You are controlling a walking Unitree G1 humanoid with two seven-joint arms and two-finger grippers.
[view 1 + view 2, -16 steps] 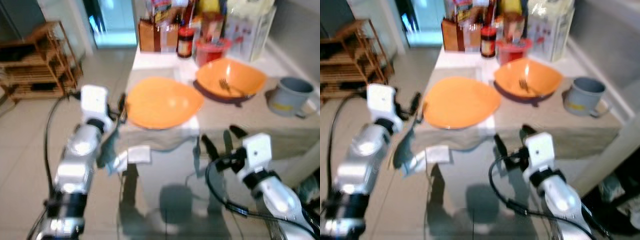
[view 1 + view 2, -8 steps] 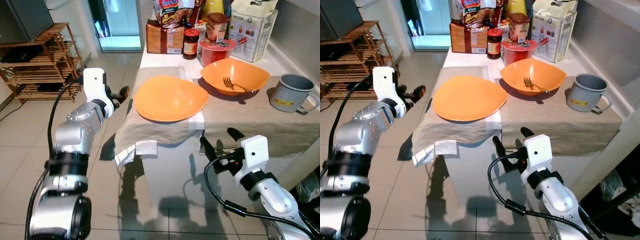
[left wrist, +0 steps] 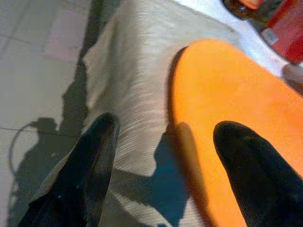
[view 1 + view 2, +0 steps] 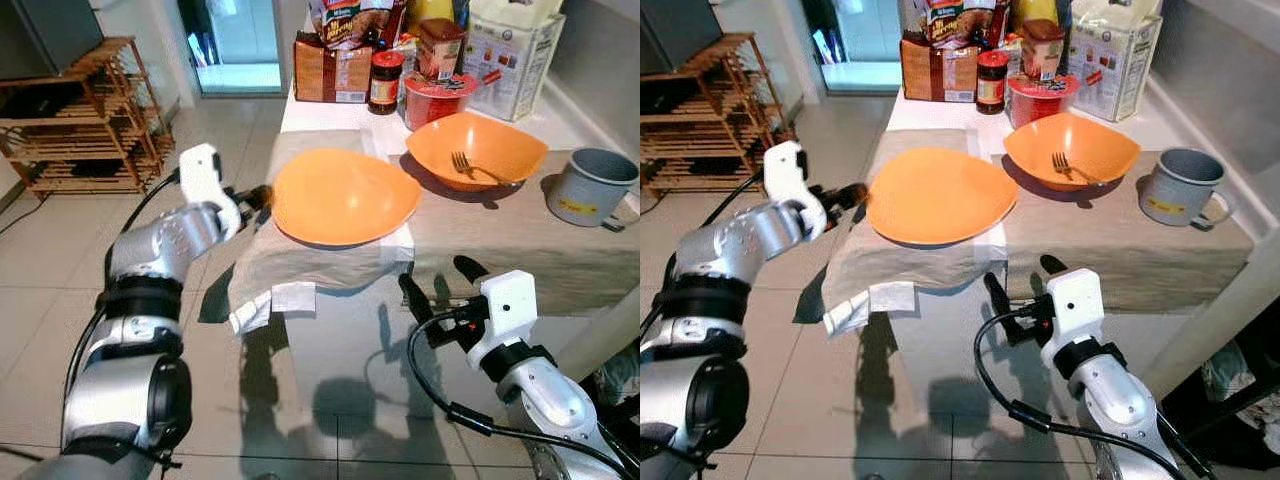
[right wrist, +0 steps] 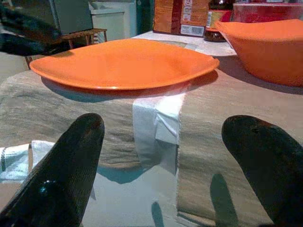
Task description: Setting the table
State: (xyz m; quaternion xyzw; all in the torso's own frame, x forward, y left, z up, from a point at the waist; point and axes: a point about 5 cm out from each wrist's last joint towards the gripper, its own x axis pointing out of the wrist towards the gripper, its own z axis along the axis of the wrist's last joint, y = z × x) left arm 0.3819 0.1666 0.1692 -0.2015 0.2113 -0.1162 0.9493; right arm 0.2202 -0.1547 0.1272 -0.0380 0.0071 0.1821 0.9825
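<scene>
**Orange plate at the surface's edge, left gripper lined up beside it**

Orange and shallow, the plate (image 4: 343, 196) lies on a beige cloth (image 4: 300, 262) at the near left corner of the surface (image 4: 520, 235), its rim close to the overhang, which leaves it reachable from the side. The left gripper (image 4: 256, 196) hovers just beside that rim with its fingers spread wide; in the left wrist view one finger (image 3: 92, 156) sits over the cloth and the other over the plate, a stance that looks meant to straddle the rim for a pinch. Nothing is held yet. The right gripper (image 4: 436, 290) waits just in front of the surface's front edge, wide open and empty. Behind the plate stands an orange bowl (image 4: 477, 150) with a fork (image 4: 470, 168) resting inside, and a grey mug (image 4: 591, 187) sits to the right.
</scene>
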